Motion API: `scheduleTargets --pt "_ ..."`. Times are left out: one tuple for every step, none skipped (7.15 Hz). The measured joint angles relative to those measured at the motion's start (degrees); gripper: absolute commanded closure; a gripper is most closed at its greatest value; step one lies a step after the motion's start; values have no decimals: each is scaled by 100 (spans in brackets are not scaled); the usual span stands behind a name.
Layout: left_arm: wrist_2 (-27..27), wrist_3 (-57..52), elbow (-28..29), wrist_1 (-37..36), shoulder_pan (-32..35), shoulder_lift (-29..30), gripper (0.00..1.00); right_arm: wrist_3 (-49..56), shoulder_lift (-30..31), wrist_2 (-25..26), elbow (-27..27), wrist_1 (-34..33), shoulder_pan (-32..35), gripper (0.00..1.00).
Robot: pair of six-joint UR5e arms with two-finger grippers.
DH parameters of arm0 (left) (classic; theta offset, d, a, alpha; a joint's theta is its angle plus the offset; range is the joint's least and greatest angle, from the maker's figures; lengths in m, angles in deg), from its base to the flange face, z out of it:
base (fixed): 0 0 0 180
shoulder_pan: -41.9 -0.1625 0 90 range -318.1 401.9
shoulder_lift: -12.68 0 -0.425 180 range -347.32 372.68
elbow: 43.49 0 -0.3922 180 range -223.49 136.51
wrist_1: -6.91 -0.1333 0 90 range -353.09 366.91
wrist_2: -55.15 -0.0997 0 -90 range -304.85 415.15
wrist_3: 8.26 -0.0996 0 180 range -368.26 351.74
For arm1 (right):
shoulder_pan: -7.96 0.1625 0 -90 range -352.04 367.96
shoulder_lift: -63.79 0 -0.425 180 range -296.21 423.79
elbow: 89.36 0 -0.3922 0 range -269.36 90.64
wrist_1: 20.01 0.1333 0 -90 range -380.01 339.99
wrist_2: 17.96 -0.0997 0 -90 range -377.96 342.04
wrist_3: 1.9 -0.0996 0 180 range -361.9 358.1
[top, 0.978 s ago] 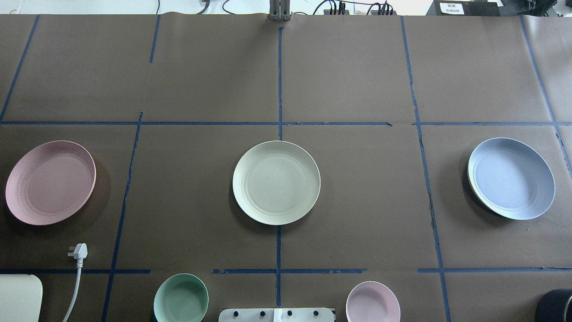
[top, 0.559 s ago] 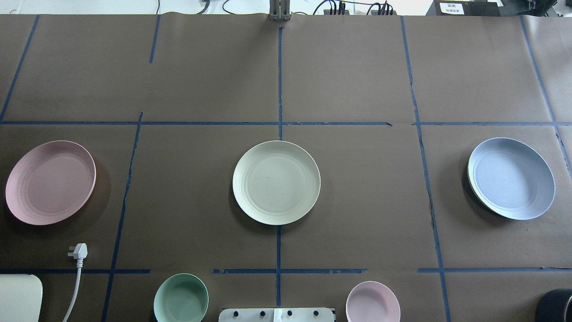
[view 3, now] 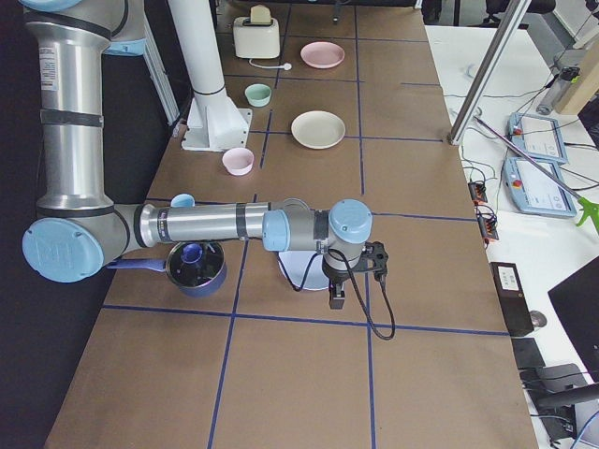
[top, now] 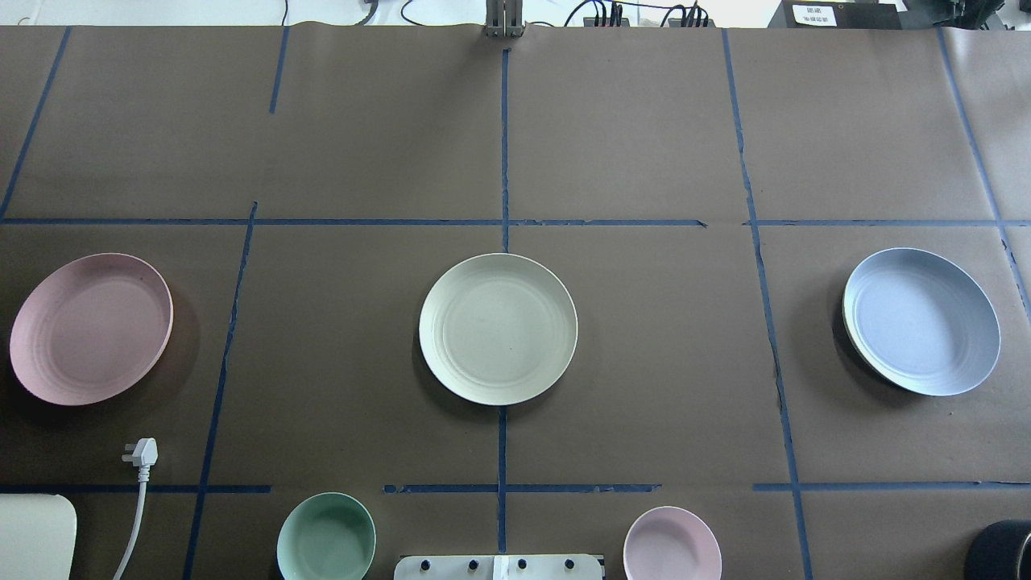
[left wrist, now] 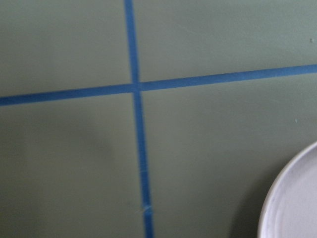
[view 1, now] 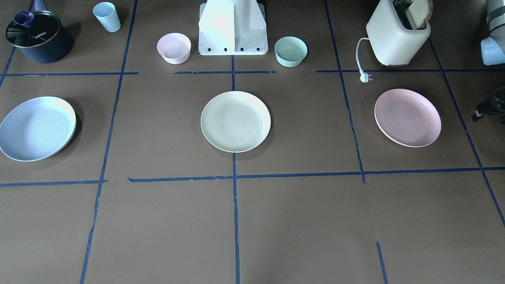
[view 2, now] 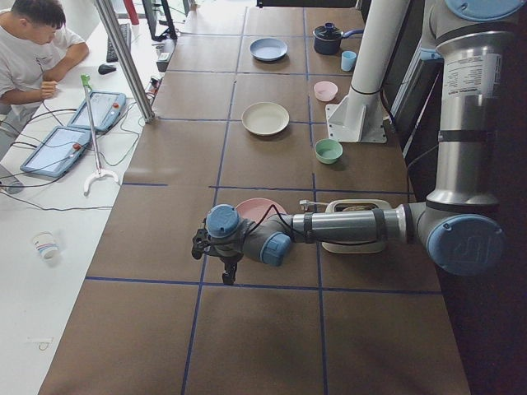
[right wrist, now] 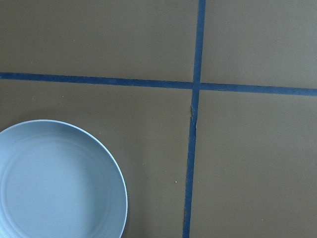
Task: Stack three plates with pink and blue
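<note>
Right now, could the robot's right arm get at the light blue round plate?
Probably yes. The right arm's fingers hang close beside the light blue round matte plate, nothing lies on it, and the dark round pot stands off on its other side.

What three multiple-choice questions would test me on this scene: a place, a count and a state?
1. Where is the light blue plate?
A. mid-row
B. at the row's end on the robot's right
C. in a bowl
2. How many small bowls flank the robot's base?
A. one
B. two
C. four
3. How do the three plates lie?
A. in one pile
B. two piled, one apart
C. all apart
Answers:
1. B: it is rightmost in the overhead view.
2. B: a pink bowl and a mint-green bowl.
3. C: the pale pink plate, the cream-white plate and the blue one lie separate.
</note>
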Motion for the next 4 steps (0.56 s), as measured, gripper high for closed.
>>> scheduleTargets --pt "20 736 122 538 -336 -1 3 0 0 -9 -2 0 -5 0" --pt "37 1187 167 831 -598 -3 14 -2 0 -22 -4 0 -12 0" --pt "43 1396 181 950 -778 -3 74 -4 0 -45 -4 0 -16 0" --pt "52 1478 177 991 -871 -3 92 -4 0 -66 -8 0 -18 0"
